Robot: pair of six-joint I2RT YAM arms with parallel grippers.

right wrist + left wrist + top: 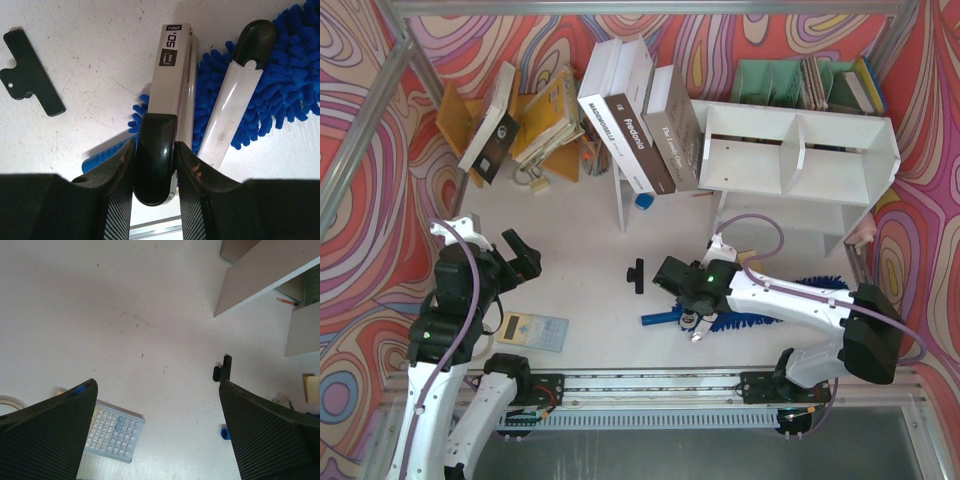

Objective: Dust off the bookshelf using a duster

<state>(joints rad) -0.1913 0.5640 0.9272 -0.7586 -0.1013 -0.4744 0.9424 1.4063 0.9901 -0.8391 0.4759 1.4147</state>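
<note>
Left arm (428, 405) and right arm (790, 300): white shells, chunky black joints, a lilac cable (757, 217) looping off each, tiny green LED (711, 278) glowing. Fingers (50, 440) are black with a ribbed texture.

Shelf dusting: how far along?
Early. Done: nothing visible; the duster lies on the table in front of the bookshelf. In hand: the right end effector is closed on a black-and-silver stapler resting against the duster's fluff, likely clearing it. The left end effector is open and empty. Left: grasp the duster, wipe the shelves.
</note>
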